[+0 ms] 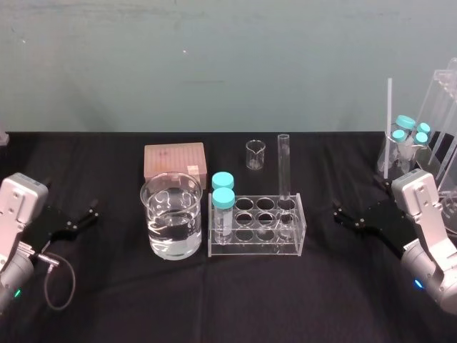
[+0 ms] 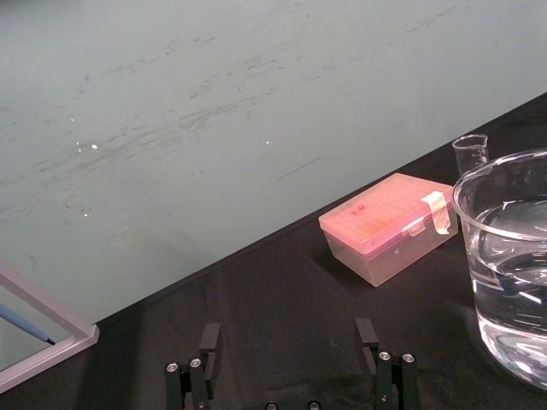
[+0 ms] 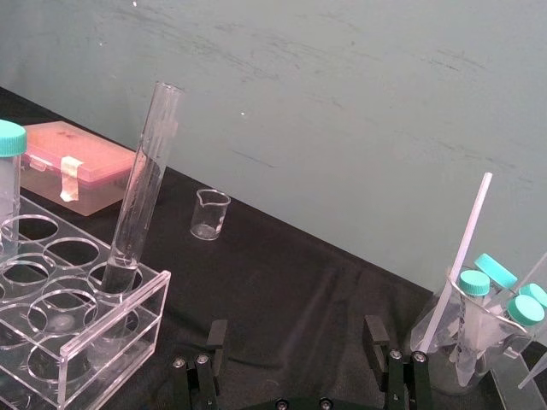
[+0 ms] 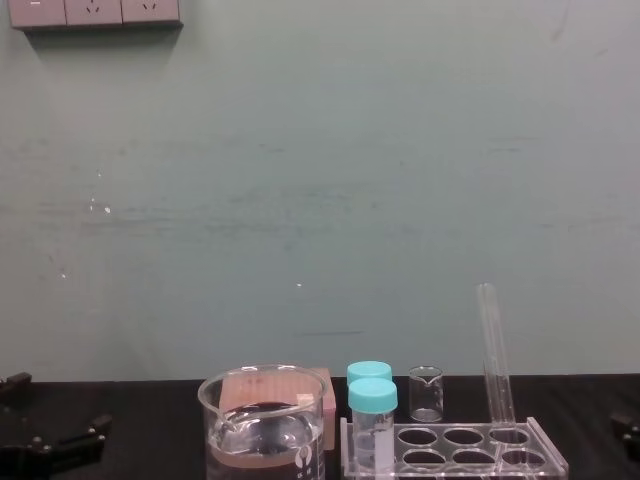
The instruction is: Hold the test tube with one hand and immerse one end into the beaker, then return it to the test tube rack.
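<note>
**A:** so where's the test tube (image 1: 284, 168) sitting right now?

**B:** in the back right corner hole of the test tube rack (image 1: 253, 250), just right of centre in the head view. Its long axis is near enough vertical, open end up, and it pokes way above everything else. The beaker (image 1: 161, 214) is just left of the rack

**A:** which arm would you go with?

**B:** the right gripper (image 1: 340, 216) imo. It's at mid-right of the frame, fingers spread wide and holding nothing, and the tube is straight to its left with only bare table (image 1: 357, 286) between them. The left gripper (image 1: 91, 216) is at the mid-left edge, also wide open and empty, but the beaker and the whole rack sit between it and the tube. So a sideways grab on the upper glass from the right looks cleaner to me
</note>
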You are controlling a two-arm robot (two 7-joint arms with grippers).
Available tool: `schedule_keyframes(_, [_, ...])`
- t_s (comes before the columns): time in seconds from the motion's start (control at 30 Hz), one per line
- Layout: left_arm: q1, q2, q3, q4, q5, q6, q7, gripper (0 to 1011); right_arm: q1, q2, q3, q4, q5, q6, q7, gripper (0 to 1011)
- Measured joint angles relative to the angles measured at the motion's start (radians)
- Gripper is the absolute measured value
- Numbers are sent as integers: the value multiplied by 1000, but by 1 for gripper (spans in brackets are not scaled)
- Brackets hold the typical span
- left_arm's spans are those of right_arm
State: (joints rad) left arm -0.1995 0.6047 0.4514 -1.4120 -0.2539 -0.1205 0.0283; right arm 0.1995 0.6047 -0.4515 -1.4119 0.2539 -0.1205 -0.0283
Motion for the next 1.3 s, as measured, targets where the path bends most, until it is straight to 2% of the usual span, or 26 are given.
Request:
schedule_keyframes(0.3, [0,0,0,0,0,0,0,1000,0,0,0,0,0,0,0,1002])
schedule_keyframes(0.43, [0,0,0,0,0,0,0,1000,-7,-6,23,-9,31,-2,22,1002])
schedule_keyframes(0.5, [0,0,0,0,0,0,0,1000,-14,-12,49,-24,78,-1,47,1002])
schedule_keyframes(0.53, [0,0,0,0,0,0,0,1000,-20,-19,72,-38,122,3,68,1002])
schedule_keyframes(0.67, [0,0,0,0,0,0,0,1000,-30,-32,112,-70,200,22,104,1002])
schedule_keyframes(0.7, [0,0,0,0,0,0,0,1000,-32,-39,129,-88,241,39,126,1002])
schedule_keyframes(0.8, [0,0,0,0,0,0,0,1000,-30,-52,151,-119,306,78,168,1002])
schedule_keyframes(0.9, [0,0,0,0,0,0,0,1000,-16,-66,156,-135,343,112,209,1002])
schedule_keyframes(1.0, [0,0,0,0,0,0,0,1000,2,-77,150,-139,359,140,242,1002])
schedule_keyframes(1.3, [0,0,0,0,0,0,0,1000,70,-111,109,-99,350,206,317,1002])
